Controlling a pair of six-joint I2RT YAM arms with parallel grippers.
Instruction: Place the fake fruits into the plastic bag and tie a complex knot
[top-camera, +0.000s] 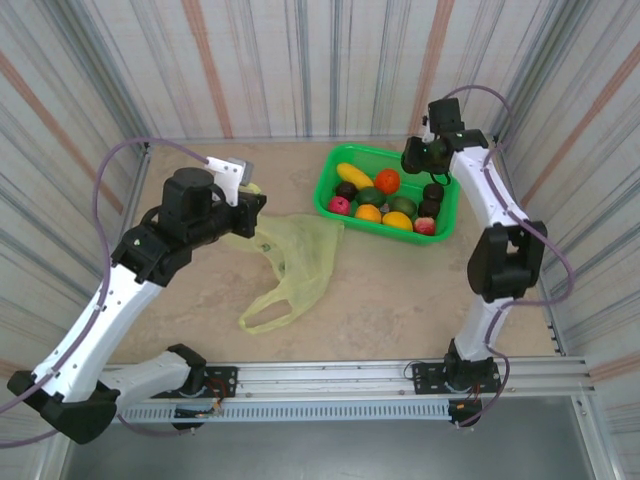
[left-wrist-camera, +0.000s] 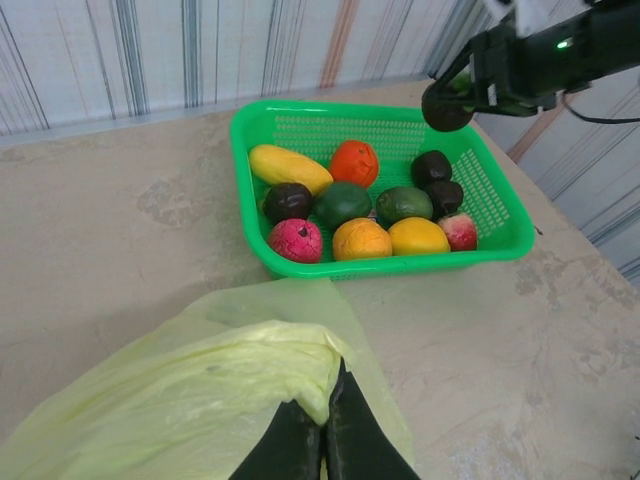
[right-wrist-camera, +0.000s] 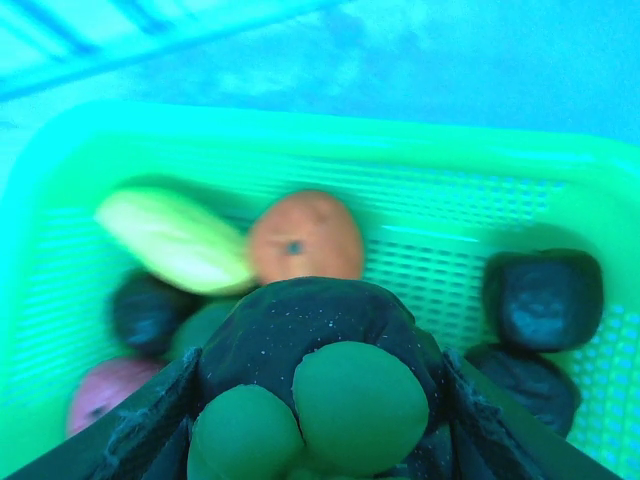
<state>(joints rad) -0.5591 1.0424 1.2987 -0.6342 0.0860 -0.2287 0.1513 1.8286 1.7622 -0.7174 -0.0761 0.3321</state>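
Gripping a glossy mangosteen (right-wrist-camera: 320, 350) above the basket (left-wrist-camera: 400, 265), the right hand (top-camera: 415, 155) risks dropping it; the left hand (left-wrist-camera: 328, 400) pinches the bag (left-wrist-camera: 190, 400), whose mouth looks collapsed

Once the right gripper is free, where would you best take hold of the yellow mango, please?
Probably across its narrow middle, coming down from above. The yellow mango lies flat at the left end of the green basket, top exposed, with the wall and a dark fruit crowding its sides.
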